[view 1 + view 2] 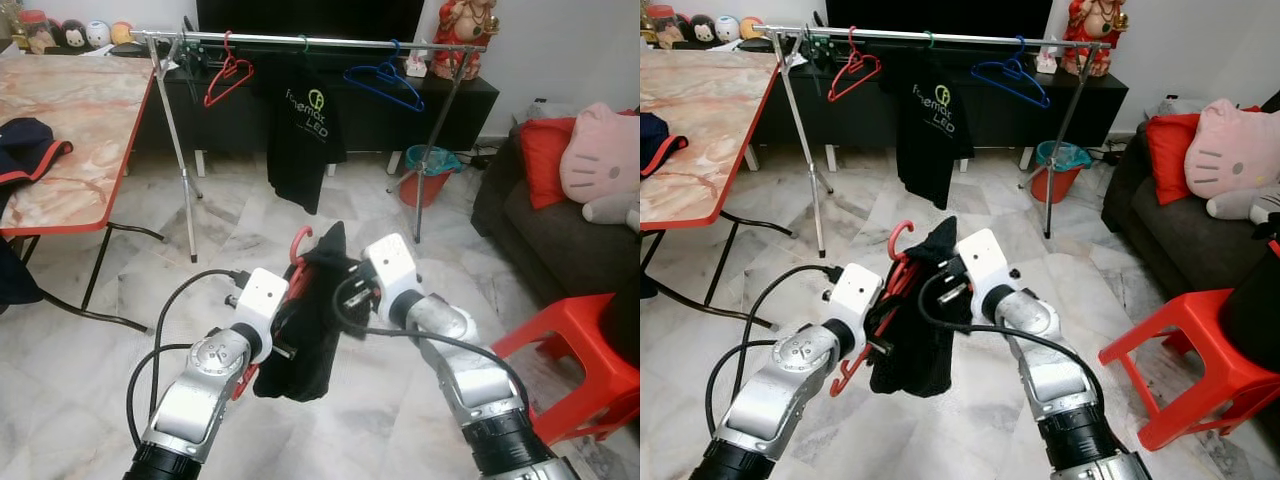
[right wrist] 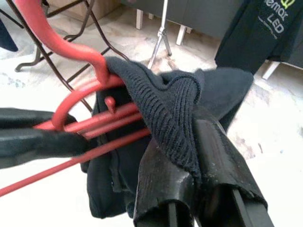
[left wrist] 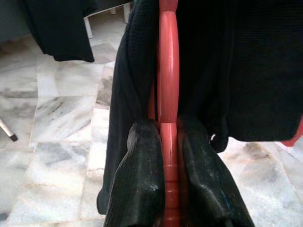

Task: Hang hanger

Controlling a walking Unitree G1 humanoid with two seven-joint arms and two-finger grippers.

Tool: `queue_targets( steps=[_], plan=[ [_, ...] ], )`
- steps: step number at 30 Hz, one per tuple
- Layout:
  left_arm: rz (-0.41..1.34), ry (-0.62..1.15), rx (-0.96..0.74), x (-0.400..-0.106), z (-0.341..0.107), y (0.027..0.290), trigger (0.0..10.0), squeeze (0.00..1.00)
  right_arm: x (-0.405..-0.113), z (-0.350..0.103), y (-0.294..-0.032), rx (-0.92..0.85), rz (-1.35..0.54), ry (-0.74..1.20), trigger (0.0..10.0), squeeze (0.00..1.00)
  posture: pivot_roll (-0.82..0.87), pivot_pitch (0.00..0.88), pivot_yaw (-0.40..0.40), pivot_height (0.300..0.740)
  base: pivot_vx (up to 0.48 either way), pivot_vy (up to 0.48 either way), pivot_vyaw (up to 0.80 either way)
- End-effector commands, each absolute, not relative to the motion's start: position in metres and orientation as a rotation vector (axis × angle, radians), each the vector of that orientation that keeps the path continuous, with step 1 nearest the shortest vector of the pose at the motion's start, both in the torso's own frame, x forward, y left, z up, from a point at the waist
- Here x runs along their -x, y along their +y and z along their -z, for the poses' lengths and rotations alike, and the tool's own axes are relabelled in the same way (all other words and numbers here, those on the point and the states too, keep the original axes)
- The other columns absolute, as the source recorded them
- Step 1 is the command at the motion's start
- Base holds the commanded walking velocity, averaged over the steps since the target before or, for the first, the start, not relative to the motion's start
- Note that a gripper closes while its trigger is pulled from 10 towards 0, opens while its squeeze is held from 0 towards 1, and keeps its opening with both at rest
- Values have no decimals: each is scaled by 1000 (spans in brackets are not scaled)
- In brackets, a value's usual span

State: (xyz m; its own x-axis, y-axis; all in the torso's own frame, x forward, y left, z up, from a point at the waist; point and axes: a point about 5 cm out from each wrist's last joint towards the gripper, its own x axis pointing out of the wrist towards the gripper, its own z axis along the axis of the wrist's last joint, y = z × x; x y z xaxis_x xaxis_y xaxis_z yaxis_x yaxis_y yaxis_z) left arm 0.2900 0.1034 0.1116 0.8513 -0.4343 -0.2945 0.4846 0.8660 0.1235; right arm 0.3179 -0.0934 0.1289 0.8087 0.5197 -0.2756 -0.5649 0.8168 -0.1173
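Left pincer (image 3: 168,189) clamps the red plastic hanger (image 1: 890,285), fingers tight on its bar, while the right pincer (image 2: 189,156) pinches the black knit garment (image 1: 920,340) draped on it, mid-air above the marble floor (image 1: 90,380), before the silver clothes rail (image 1: 320,40).

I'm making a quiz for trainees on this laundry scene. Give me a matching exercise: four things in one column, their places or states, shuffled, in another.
Things:
1. red hanger
2. blue hanger
3. printed black shirt
4. red bucket

Places:
A. on the floor beside a rack leg
B. empty, near the rail's right end
C. clamped by the left gripper
D. hanging mid-rail

Pairs: 1-C, 2-B, 3-D, 4-A
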Motion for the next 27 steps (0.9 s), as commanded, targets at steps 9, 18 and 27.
queue_targets(
  steps=[9,18,27],
  plan=[
    [514,194,-177,-292,-124,97,10000,0,-309,-141,-84,211,-716,174,10000,0,84,26,-142,740,0,0,0],
    [521,191,-175,-292,-124,96,10000,0,-306,-135,-86,240,-723,207,10000,584,85,26,-144,740,0,0,0],
    [518,176,-169,-293,-126,96,10000,0,-305,-135,-88,248,-719,212,10000,980,84,25,-145,740,0,0,0]
  ],
)
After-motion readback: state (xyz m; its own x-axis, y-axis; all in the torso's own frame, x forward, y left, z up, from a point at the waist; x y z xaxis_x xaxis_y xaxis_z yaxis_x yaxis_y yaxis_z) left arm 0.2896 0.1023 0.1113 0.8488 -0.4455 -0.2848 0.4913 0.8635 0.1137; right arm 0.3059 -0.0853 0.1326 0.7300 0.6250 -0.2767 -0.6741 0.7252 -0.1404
